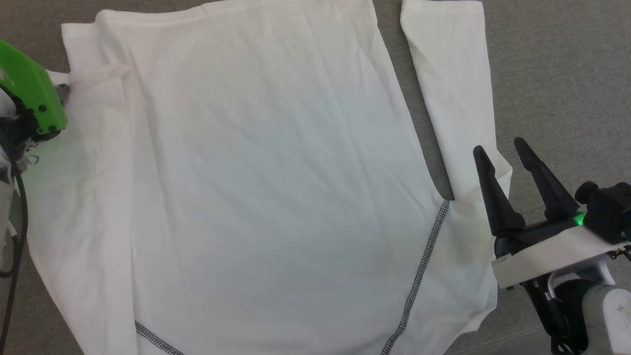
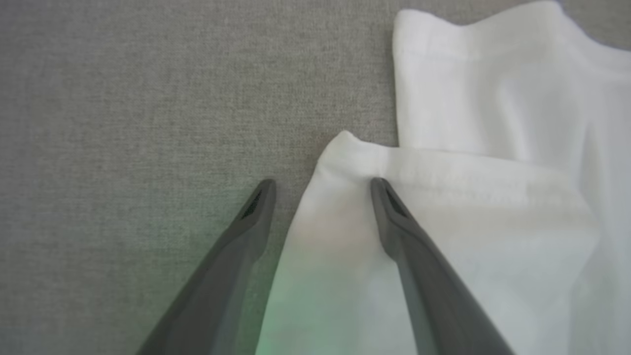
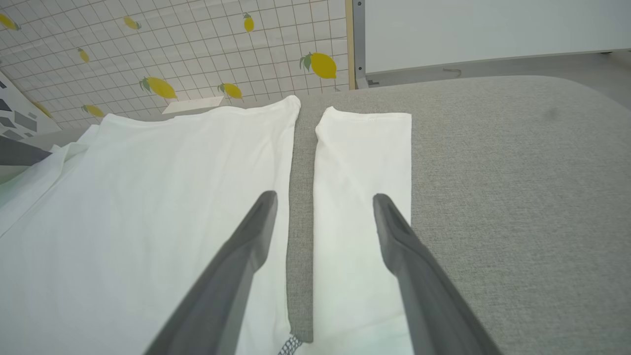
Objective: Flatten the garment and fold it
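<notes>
The garment point(image 1: 256, 172), a white long-sleeved shirt with grey-stitched shoulder seams, lies spread on the grey surface point(image 1: 557, 74), neck end toward me. Its right sleeve point(image 1: 456, 93) lies straight beside the body; its left sleeve is folded over the body's left side. My right gripper point(image 1: 500, 148) hovers open at the right sleeve's upper end, and its wrist view has the grey gap beside the sleeve between the spread fingers. My left gripper point(image 2: 323, 182) stands open over the folded left sleeve's cuff point(image 2: 443, 172), one finger over the cloth, one over the grey fabric. The left arm's green housing point(image 1: 32, 88) sits at the shirt's left edge.
The grey fabric surface point(image 3: 517, 197) has free room right of the sleeve and rounds off at its far right corner. Beyond it is a lemon-patterned wall and a white panel point(image 3: 493, 24). A black cable point(image 1: 19, 212) hangs along the left edge.
</notes>
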Controlling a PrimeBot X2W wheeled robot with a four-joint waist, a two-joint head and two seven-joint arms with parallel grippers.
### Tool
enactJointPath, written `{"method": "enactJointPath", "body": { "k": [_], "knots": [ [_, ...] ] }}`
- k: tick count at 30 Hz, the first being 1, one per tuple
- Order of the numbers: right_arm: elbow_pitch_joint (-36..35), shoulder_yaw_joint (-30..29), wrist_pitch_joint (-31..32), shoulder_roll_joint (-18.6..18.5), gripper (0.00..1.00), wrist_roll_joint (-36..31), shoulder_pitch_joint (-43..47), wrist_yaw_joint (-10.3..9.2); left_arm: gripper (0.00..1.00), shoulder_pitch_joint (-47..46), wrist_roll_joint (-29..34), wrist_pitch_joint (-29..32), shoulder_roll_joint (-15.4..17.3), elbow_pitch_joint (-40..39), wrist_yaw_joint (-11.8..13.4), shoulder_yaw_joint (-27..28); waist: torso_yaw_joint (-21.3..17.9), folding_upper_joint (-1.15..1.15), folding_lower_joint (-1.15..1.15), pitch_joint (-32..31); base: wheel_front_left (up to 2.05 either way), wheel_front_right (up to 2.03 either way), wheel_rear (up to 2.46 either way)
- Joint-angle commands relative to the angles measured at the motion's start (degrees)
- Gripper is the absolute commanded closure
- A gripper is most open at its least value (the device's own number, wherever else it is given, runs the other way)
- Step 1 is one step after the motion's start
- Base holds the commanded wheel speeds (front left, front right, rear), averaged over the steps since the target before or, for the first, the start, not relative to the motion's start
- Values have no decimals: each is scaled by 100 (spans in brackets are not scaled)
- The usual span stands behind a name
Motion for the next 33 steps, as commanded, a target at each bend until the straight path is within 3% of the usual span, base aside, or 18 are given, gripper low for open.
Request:
{"method": "enactJointPath", "body": {
  "k": [1, 2, 8, 15, 19, 28, 33],
  "knots": [
    [-2, 4, -32, 35, 0, 6, -37, -10, 53, 258, -81, 151, -16, 4, 2, -56, 2, 0, -1, -1, 0, 0, 0],
    [-4, 1, -28, 37, 0, 4, -36, -10, 100, 300, -102, 181, -2, -55, 5, -54, 5, 0, -1, -2, 0, 0, 0],
    [-1, -21, 5, 55, 0, -14, -40, -10, 100, 465, 124, -511, 136, -330, -26, -16, 62, 0, -1, -96, 0, 0, 0],
    [1, -129, 76, 62, 0, -74, 69, -10, 100, 715, 28, -1851, -7, -612, -458, 231, 294, 0, -1, -601, 0, 0, 0],
    [-40, -247, 171, 89, 0, -127, 257, -10, 100, 1067, -91, -2317, -123, -1102, -675, 273, 499, 0, -1, -1053, 0, 0, 0],
    [-296, -543, 422, 188, 0, -260, 837, -10, 100, 1989, -161, -2417, -356, -3338, -795, -160, 897, 0, -1, -1923, 0, 0, 0],
    [-439, -584, 545, 265, 0, -279, 1012, -10, 100, 2284, -192, -2305, -816, -4299, -828, -770, 1018, 0, -1, -2141, 0, 0, 0]
  ]
}}
